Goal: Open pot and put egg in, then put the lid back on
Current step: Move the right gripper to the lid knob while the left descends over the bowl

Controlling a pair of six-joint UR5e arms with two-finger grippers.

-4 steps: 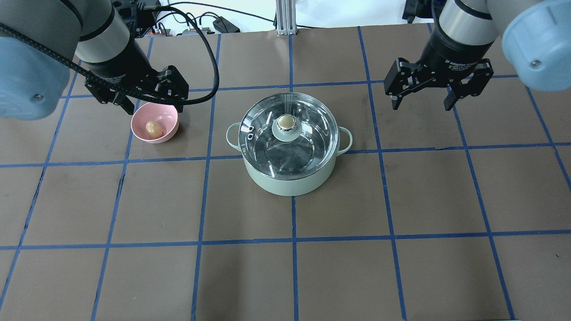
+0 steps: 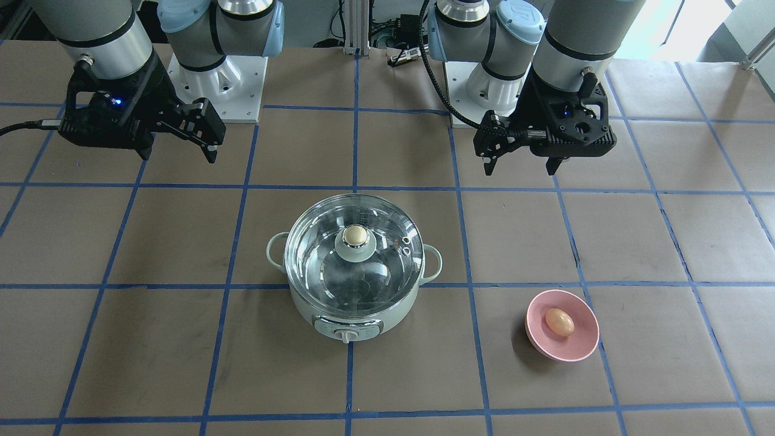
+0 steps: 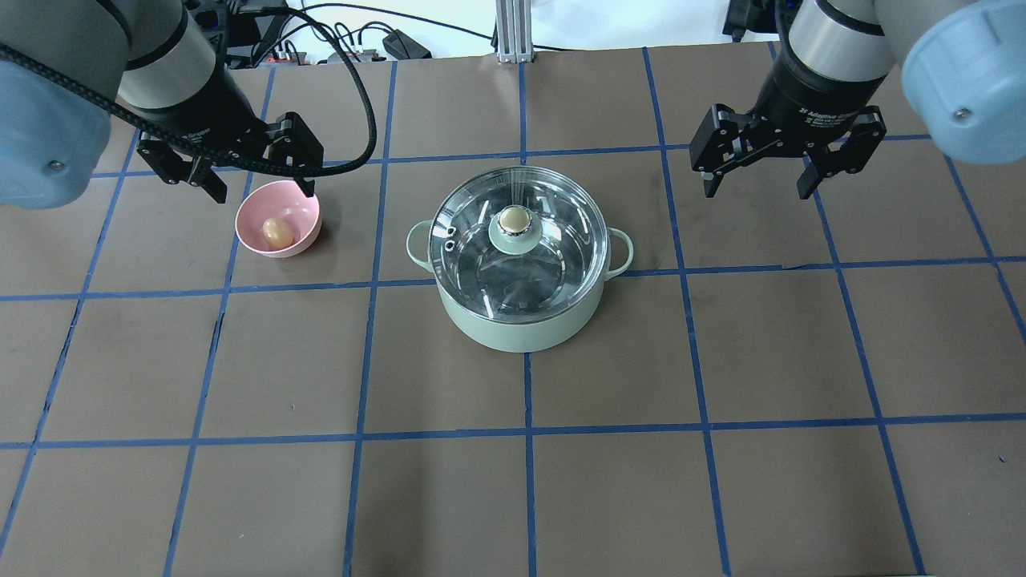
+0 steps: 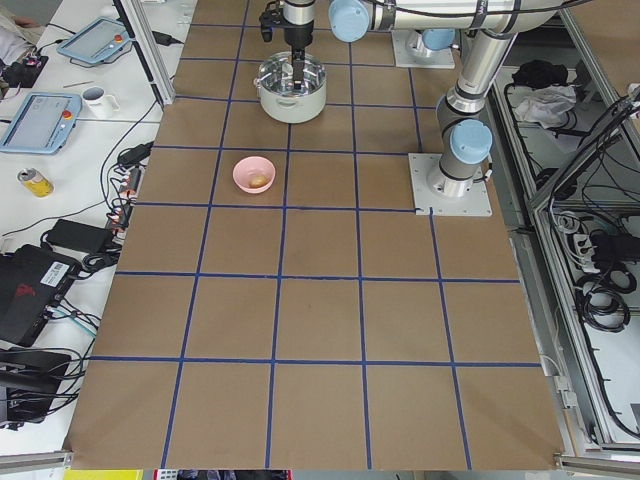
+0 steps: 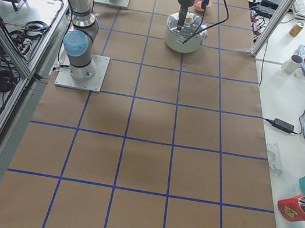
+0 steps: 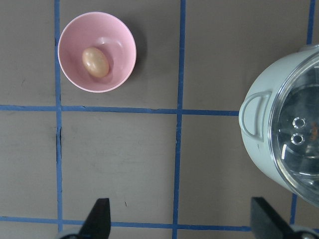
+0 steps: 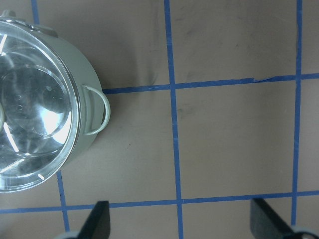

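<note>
Sitting at the middle of the table (image 3: pixel 641 497), the pot (image 3: pixel 521 324) is closed. The lid (image 3: pixel 553 240) rests level on its rim, with the knob (image 3: pixel 515 218) up and the steam vents (image 3: pixel 450 232) toward the left. The egg (image 3: pixel 277 232) lies in a pink bowl (image 3: pixel 303 210) to the pot's left, apart from it. The left gripper (image 3: pixel 263 191) hangs above the table by the bowl, jaws spread wide and holding nothing. Its wrist camera shows the bowl and egg at far left and the pot's left handle (image 6: pixel 254 114) at right. The right gripper (image 3: pixel 757 191) hangs to the pot's right, well apart from it, jaws likewise spread and empty. Blue tape lines (image 3: pixel 525 433) cross the brown tabletop in a grid.
</note>
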